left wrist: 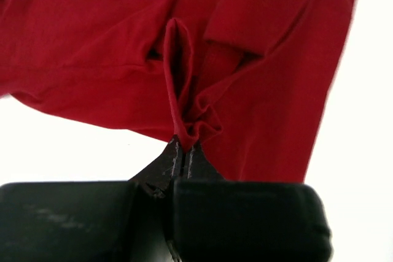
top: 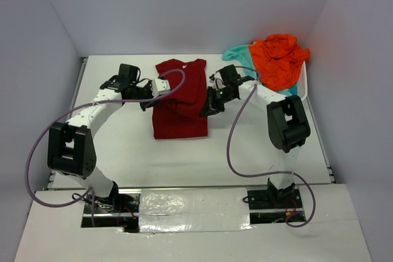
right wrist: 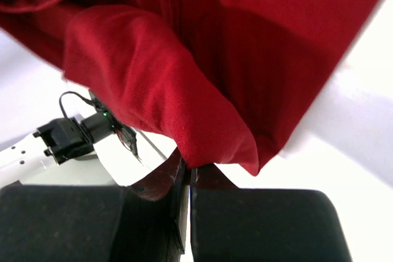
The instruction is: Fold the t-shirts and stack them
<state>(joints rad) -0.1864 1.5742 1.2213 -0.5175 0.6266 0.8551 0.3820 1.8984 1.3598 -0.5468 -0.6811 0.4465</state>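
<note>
Red cloth of the dark red t-shirt (left wrist: 258,108) is pinched tight in the left gripper (left wrist: 182,148), its jaws pressed together on a fold. Another bunch of it is clamped in the right gripper (right wrist: 187,167). The shirt is spread on the middle of the white table (top: 123,157), between the arms. At the far right, the orange t-shirt (top: 279,59) is heaped over the mint t-shirt (top: 236,52) at the white basket (top: 303,84).

White basket (top: 303,79) on white table (top: 123,151)
</note>
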